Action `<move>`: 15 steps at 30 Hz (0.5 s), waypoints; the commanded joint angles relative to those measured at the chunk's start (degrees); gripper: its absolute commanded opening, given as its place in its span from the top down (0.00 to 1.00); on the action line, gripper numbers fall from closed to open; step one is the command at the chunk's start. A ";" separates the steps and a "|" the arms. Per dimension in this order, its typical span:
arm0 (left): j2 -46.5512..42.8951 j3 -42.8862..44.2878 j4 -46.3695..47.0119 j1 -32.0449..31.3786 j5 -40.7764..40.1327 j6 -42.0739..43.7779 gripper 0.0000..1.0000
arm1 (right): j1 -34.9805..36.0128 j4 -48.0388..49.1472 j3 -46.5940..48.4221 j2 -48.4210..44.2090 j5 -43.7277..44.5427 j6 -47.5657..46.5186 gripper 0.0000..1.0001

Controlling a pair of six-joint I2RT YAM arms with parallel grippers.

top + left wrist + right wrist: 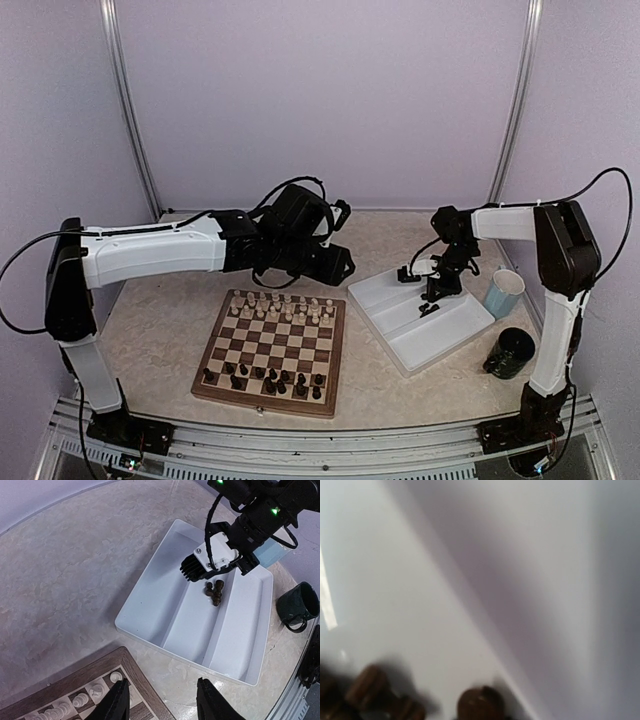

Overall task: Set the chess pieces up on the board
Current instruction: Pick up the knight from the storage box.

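Pickup proceeding: right gripper [220, 574] hanging low over dark chess pieces [215, 592] in tray [172, 612]; cannot tell whether closed. Advise isolating one piece, lifting straight. Left gripper [162, 702] hovering half-open, empty.

Smooth wooden board [272, 345], glossy white plastic tray [150, 600], matt marbled tabletop [65, 580], shiny dark mug [300, 602]

White arm links [150, 252], black joints [562, 245] and fingers [116, 703], looping black cables [208, 532]
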 commanded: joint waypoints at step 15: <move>-2.75 -7.50 15.55 7.76 14.53 -12.63 0.55 | 8.17 4.59 10.02 -12.32 -21.95 20.32 0.92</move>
